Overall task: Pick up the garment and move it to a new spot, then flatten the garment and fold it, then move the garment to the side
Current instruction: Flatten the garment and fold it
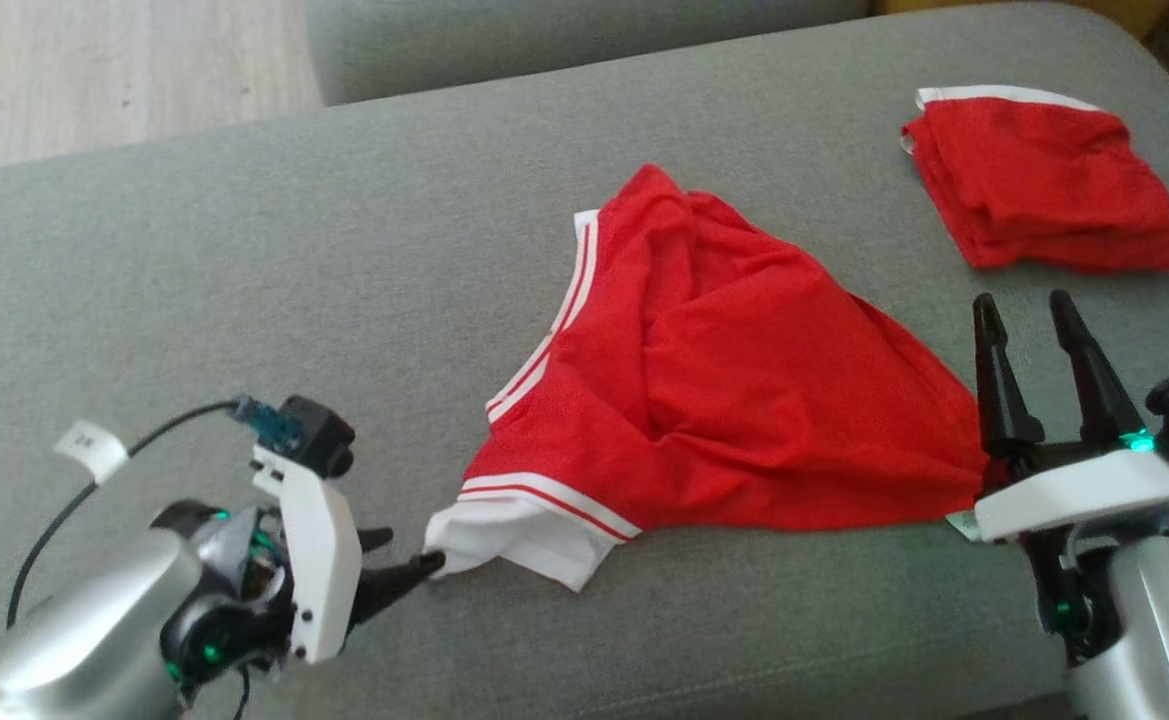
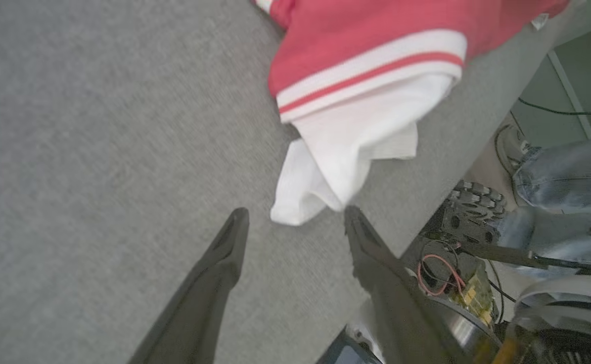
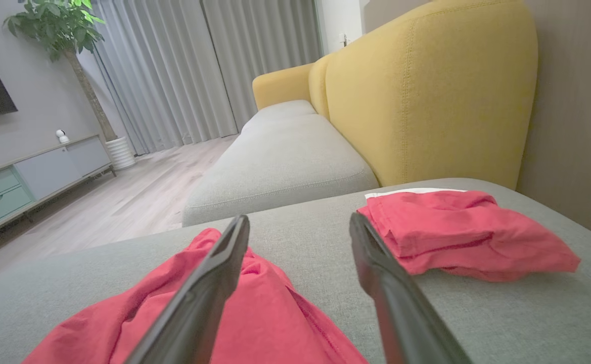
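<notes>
The garment is a red piece with white-striped trim, lying crumpled in the middle of the grey sofa cushion. Its white lining corner points toward my left gripper, which lies low at the lower left, open, fingers aimed right. In the left wrist view the corner's tip sits just between the tips of the left gripper, ungripped. My right gripper stands open at the garment's right corner, fingers pointing away from me. The right wrist view shows the right gripper above the red cloth.
A second red garment, folded, lies at the cushion's far right. A yellow backrest rises behind it. Another grey seat and wooden floor lie beyond. A person's jeans leg and my base's wiring sit past the cushion's near edge.
</notes>
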{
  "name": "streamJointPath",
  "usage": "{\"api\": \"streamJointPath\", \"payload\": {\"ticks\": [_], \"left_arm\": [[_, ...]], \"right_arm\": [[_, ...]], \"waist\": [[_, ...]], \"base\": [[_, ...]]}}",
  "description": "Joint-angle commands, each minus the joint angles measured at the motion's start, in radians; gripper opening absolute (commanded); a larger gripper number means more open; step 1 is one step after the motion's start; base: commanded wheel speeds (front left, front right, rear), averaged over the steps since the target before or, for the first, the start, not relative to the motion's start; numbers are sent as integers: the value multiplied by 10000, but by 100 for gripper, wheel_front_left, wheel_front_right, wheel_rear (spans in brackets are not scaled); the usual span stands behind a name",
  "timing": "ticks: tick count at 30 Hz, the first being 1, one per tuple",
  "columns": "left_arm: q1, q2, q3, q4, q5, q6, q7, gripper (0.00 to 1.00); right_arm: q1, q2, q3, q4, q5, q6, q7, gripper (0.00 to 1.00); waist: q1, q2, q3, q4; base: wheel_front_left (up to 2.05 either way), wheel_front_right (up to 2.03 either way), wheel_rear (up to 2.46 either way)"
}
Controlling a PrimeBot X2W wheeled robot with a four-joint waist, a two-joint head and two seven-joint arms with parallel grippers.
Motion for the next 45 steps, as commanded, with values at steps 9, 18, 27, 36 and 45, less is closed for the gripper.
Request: {"api": "streamJointPath", "payload": {"ticks": [9,18,27,36,45], "left_arm": [[-1573,128,-944,1151,-1081,-62,-495,100],[-1964,144,-1625,1351,-2194,-63,-723,0],[-1773,738,-1398,988,-4798,-63,898,0],[-909,1338,-1366,849,-5993,702,1709,0],[-850,842,-1198,2212,-5521,685,486,100]], "right_arm": [[-485,-240,212,-46,184,-7,-191,100],[-462,-214,110,109,169,-7,-270,100],[-250,-181,-49,104,56,-7,-203,100],[-104,-170,-141,-95,12,-7,-36,100],[-208,-249,-87,-188,42,-7,65,100]], "waist": [[0,0,204,-411],[0,0,68,-165],[0,0,-361,385],[0,0,-337,551],[0,0,-222,460]], "base": [[0,0,0],[0,0,0],[0,0,0],[0,0,0],[0,0,0]]}}
